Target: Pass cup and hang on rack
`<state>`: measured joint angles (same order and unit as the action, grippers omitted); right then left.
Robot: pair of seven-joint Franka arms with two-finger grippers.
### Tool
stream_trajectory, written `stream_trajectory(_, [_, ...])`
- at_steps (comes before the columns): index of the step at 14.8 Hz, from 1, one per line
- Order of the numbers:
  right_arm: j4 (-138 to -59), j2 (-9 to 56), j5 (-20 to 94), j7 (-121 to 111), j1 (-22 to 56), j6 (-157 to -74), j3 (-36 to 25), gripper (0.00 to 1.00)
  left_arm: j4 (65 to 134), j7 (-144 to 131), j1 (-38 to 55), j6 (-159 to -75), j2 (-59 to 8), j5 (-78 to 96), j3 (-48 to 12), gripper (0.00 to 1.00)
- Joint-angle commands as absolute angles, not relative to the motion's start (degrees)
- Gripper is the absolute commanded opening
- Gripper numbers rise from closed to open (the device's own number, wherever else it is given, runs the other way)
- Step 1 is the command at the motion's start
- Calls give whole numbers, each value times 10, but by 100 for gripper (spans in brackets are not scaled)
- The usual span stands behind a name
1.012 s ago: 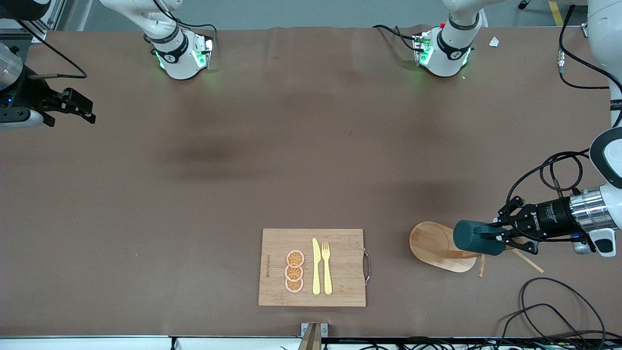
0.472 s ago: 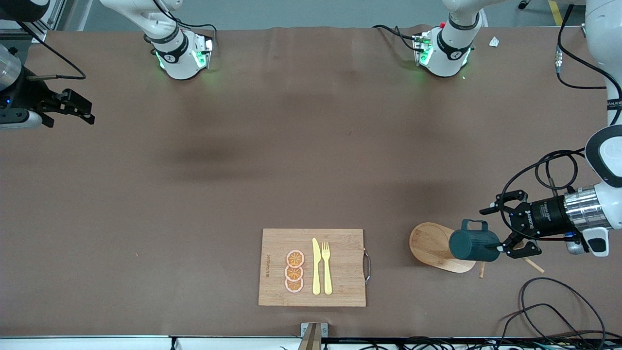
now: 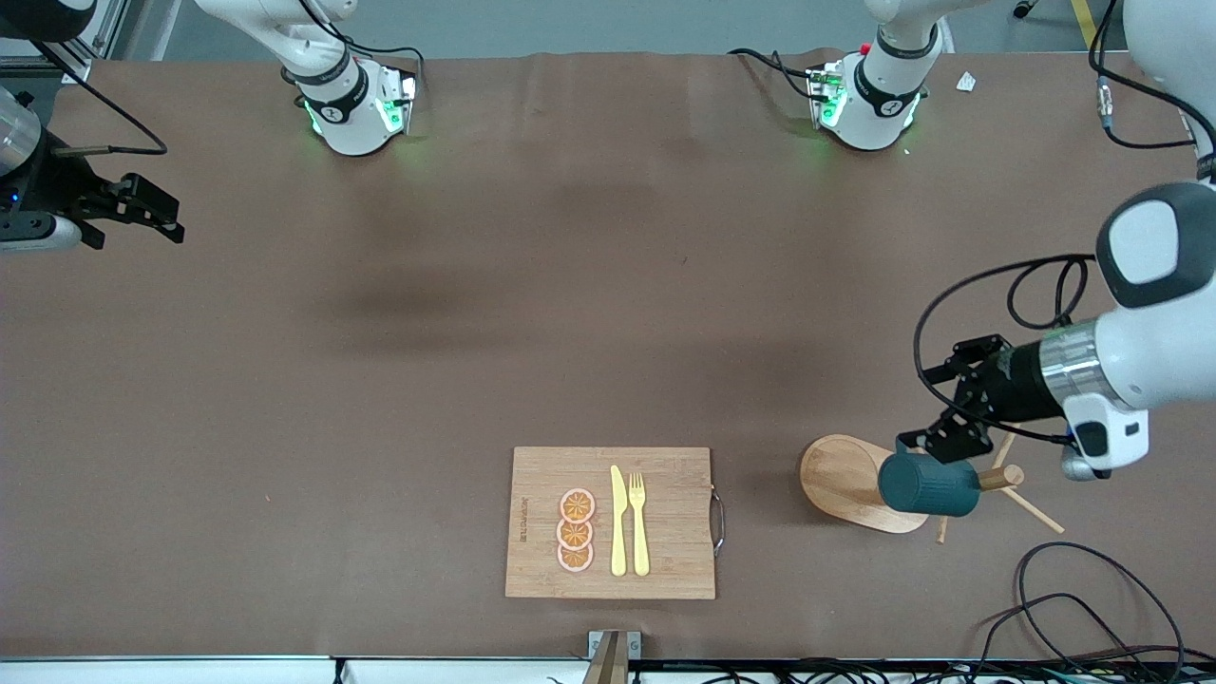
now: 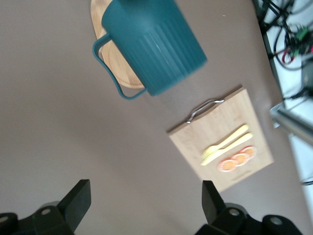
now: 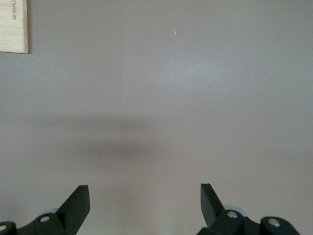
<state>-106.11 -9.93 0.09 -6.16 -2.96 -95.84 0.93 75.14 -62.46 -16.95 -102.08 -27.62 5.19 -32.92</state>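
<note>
Cup [image 3: 927, 484]: hangs on the rack [image 3: 850, 480].
Left gripper [image 3: 940, 418]: jaws apart, empty; lift away slowly, no bumping.
Right gripper [image 3: 142, 211]: jaws apart, waits.

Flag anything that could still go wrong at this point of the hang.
The cup hangs on the rack with the open left claw just above it; a careless retreat could clip the cup and knock it off its peg. The rack's thin pegs also stick out near that arm. The right claw waits open, clear of all this.
</note>
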Motion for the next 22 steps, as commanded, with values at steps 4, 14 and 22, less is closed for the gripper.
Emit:
stream_trajectory(4, [-1051, -94, 0, -70, -38, -951, 14, 100, 758, -379, -176, -911, -188, -86, -345, 100])
stream_trajectory(14, [-1051, -94, 1, -71, -39, -951, 14, 100, 800, -126, 0, -795, -49, -42, -99, 100])
stream_trajectory(22, [-1051, -94, 1, -71, -39, -951, 14, 100, 910, -103, 29, -833, 28, -16, -64, 100])
